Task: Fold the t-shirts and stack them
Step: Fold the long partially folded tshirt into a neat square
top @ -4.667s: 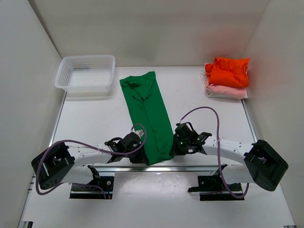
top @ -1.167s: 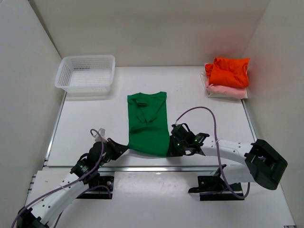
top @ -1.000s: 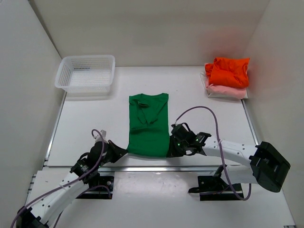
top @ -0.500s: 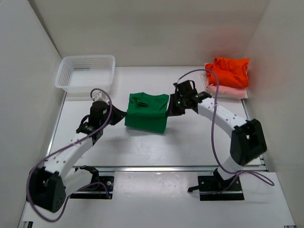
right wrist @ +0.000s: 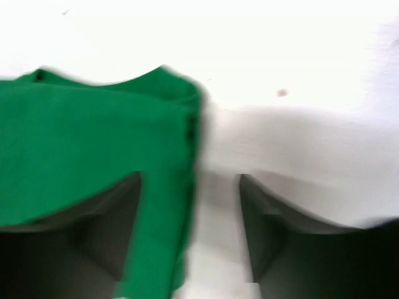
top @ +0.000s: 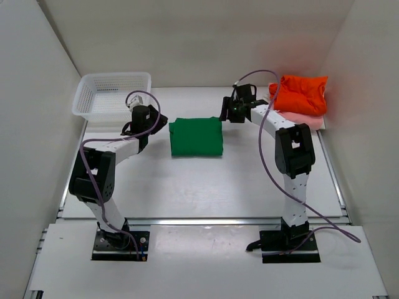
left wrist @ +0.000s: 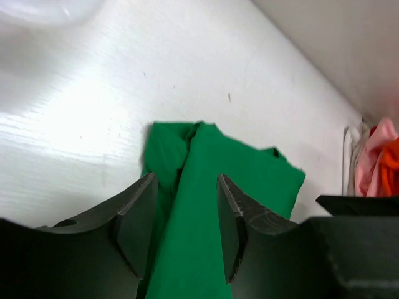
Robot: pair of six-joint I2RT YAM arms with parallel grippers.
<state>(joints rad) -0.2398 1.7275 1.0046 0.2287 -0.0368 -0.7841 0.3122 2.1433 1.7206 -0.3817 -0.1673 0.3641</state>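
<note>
Top camera view of two black-and-white robot arms reaching from the bottom of the frame up across a white table (top: 206, 187). Just above the frame's centre lies the bright green cloth t-shirt (top: 196, 137), folded into a compact, roughly square bundle, flat on the table. The left gripper (top: 157, 124) sits just beside the bundle's left edge. In its wrist view its two dark fingers stand apart, holding nothing, with green cloth showing between them. The right gripper (top: 223, 115) sits at the bundle's upper right corner, also spread and empty. Its wrist view is blurred, with the green edge by the left finger. Further up, at upper left, stands a white plastic mesh basket (top: 80, 99). At upper right a bright orange folded t-shirt (top: 300, 93) rests on a pale pink one (top: 308, 119). The fold looks finished, so the likely step is pressing the green bundle flat where it lies. To do it well, both grippers should come down on the bundle together and press gently so the fold does not fall open.
</note>
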